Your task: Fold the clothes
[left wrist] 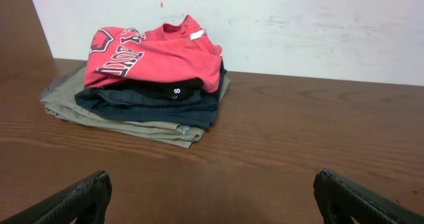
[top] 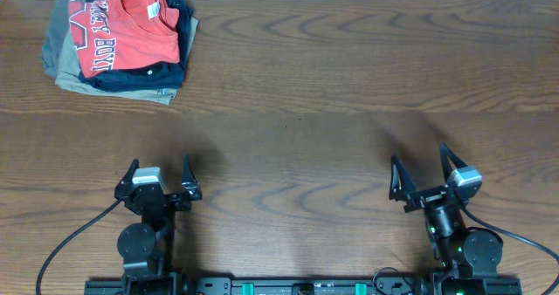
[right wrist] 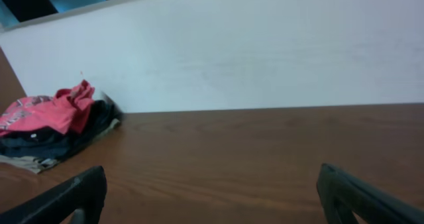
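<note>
Far-left back corner of the tabletop point(top: 297, 112): you had the coral-red T-shirt point(top: 122, 29) lying on top of a pile, doubled over with its white lettering facing up. Under it were the dark navy and black garments point(top: 144, 75), and these sat on the khaki garment point(top: 63, 64) at the bottom. It read as a finished stack, parked at the back edge to leave you working room in front, though the shirt's fold looked loose and rumpled. No bin, basket or tray was in view; the pile itself was the only thing carrying anything. Your left tool point(top: 160, 161) stood released, jaws wide, grasping nothing, well apart from the pile and near the front edge. Your right tool point(top: 418, 154) was likewise released and empty, further from the clothes, probably a rest pose.
</note>
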`<state>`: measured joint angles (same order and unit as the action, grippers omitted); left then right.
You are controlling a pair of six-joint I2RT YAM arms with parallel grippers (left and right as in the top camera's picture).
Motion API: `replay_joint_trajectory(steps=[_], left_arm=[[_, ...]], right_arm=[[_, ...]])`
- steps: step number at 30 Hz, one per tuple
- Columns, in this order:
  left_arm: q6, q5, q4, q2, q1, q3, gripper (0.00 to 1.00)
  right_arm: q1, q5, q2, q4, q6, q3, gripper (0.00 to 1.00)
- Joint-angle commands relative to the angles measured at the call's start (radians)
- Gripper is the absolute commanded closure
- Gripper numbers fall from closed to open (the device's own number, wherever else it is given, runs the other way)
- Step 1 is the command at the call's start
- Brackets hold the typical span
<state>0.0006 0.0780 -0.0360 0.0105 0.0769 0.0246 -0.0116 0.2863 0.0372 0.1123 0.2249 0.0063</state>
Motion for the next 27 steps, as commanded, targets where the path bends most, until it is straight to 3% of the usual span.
replay_joint_trajectory(steps=[1, 12, 15, 27], left_arm=[[0.006, 0.007, -0.026, -0.006, 0.003, -0.021, 0.02], [0.006, 0.007, -0.026, -0.006, 0.003, -0.021, 0.02], [0.006, 0.007, -0.026, -0.006, 0.003, -0.021, 0.02], [0.006, 0.007, -0.027, -0.006, 0.003, -0.021, 0.02]], right_arm=[[0.013, -0.056, -0.032, 0.011, -0.013, -0.001, 0.01], [0.045, -0.3, -0.032, -0.09, -0.013, -0.001, 0.01], [0.048, -0.291, -0.032, -0.194, -0.013, -0.001, 0.01], [0.036, -0.283, -0.032, -0.187, -0.013, -0.001, 0.01]])
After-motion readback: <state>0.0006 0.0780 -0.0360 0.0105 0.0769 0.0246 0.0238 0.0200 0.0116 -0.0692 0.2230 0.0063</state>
